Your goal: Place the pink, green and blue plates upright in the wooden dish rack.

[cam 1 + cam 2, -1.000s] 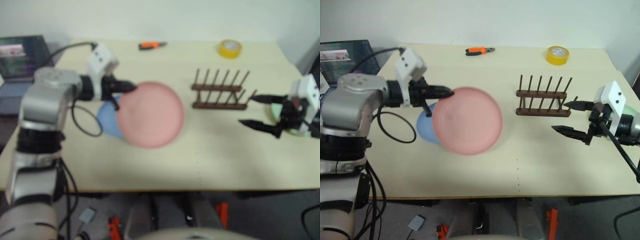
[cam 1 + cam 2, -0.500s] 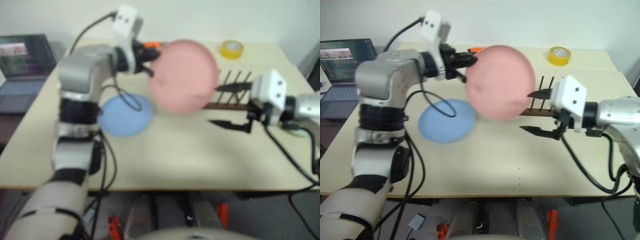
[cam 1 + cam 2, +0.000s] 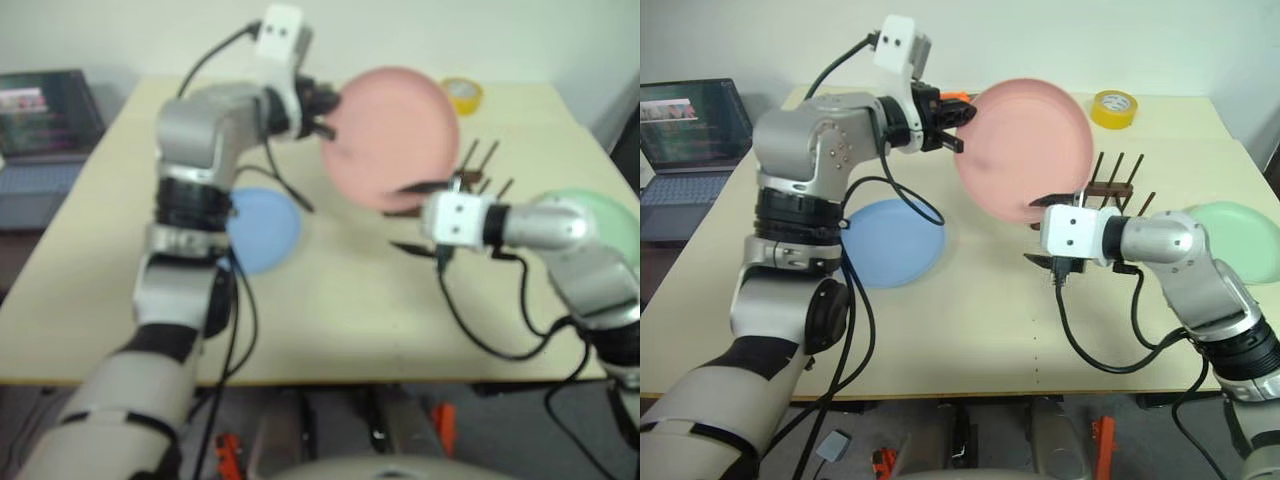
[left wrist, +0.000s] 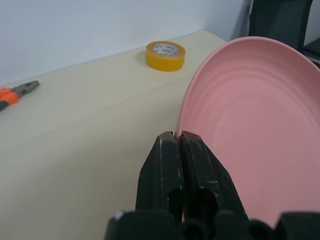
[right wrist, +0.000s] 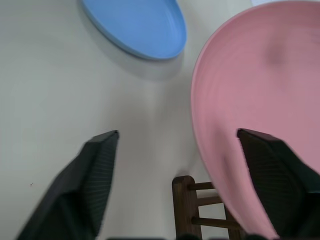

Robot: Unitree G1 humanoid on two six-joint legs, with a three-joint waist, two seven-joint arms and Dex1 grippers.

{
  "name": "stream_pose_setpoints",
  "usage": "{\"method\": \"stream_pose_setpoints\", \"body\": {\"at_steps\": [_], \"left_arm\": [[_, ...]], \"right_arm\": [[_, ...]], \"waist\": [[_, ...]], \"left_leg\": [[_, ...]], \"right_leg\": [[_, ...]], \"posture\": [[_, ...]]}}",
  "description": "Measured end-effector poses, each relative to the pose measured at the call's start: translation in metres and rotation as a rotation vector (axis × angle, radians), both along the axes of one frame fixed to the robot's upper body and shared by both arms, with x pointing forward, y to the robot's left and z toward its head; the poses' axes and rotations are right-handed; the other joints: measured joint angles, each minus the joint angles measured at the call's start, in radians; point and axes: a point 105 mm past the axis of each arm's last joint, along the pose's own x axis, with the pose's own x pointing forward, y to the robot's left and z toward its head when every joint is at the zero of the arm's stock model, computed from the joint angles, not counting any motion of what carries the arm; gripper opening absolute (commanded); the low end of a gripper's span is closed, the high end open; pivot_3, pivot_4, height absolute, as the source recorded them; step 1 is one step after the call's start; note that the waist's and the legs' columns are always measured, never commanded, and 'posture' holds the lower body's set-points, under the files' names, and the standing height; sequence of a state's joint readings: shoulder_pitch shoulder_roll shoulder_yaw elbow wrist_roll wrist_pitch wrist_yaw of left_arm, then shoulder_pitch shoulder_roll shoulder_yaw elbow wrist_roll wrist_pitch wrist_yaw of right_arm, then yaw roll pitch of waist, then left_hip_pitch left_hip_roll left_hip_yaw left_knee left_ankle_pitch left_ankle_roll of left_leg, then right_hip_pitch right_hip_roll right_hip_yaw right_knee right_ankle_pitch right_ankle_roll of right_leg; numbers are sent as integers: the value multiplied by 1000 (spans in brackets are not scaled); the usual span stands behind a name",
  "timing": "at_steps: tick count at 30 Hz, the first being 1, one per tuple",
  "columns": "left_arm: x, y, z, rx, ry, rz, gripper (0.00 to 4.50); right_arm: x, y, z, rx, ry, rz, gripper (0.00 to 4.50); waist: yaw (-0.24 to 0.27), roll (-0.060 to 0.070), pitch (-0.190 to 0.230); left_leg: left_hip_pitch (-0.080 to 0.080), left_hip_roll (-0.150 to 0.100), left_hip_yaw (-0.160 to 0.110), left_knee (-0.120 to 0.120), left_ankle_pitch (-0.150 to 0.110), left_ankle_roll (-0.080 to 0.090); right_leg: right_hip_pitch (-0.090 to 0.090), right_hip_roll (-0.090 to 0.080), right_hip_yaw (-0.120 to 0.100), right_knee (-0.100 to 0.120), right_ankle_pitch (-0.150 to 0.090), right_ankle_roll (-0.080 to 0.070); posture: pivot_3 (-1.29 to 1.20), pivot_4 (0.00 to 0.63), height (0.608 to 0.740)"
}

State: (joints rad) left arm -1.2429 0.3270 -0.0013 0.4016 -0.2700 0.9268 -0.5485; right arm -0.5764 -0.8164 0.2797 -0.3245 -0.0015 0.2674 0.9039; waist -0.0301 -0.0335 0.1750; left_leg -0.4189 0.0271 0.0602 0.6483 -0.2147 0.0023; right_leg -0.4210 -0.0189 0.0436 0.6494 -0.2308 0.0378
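My left gripper [image 3: 958, 113] is shut on the left rim of the pink plate [image 3: 1026, 148] and holds it upright in the air over the wooden dish rack [image 3: 1118, 186]. The left wrist view shows the fingers [image 4: 167, 165] pinched on the plate's edge [image 4: 260, 125]. My right gripper [image 3: 1044, 232] is open just under the plate, whose lower rim [image 5: 250, 125] dips between its fingers [image 5: 95, 180]. The rack [image 5: 192, 205] is partly hidden behind them. A blue plate [image 3: 890, 242] lies flat on the table's left. On the right, the green plate [image 3: 1237, 238] lies flat behind my right arm.
A yellow tape roll [image 3: 1114, 108] sits at the far right of the table [image 3: 970, 340]. Orange-handled pliers [image 4: 15, 92] lie at the far edge behind my left gripper. An open laptop [image 3: 690, 135] stands off the table's left side.
My left arm has carried the pink plate up and to the right, over the rack. My right gripper has swung left from beside the green plate to under the pink plate's lower rim.
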Motion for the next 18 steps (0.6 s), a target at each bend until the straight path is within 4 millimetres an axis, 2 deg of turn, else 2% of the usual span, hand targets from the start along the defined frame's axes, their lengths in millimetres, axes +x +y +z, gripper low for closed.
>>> {"method": "stream_pose_setpoints", "body": {"at_steps": [9,13,18], "left_arm": [[-7,-4,0,-10,22,-11,0],[-8,1,-7,-2,41,4,0],[-9,2,-4,7,26,13,0]], "right_arm": [[16,-1,-6,-50,-63,-39,22],[17,4,-12,-59,-65,-23,22],[20,7,-14,-58,-77,-15,22]], "waist": [[-1,0,0],[-2,0,0],[0,0,0]], "left_leg": [[1,0,0,0,0,0],[1,0,0,0,0,-1],[1,0,0,0,0,-1]], "right_leg": [[0,0,0,1,0,-1],[0,0,0,1,0,-1],[0,0,0,1,0,-1]], "posture": [[0,150,740],[0,150,740],[0,150,740]]}}
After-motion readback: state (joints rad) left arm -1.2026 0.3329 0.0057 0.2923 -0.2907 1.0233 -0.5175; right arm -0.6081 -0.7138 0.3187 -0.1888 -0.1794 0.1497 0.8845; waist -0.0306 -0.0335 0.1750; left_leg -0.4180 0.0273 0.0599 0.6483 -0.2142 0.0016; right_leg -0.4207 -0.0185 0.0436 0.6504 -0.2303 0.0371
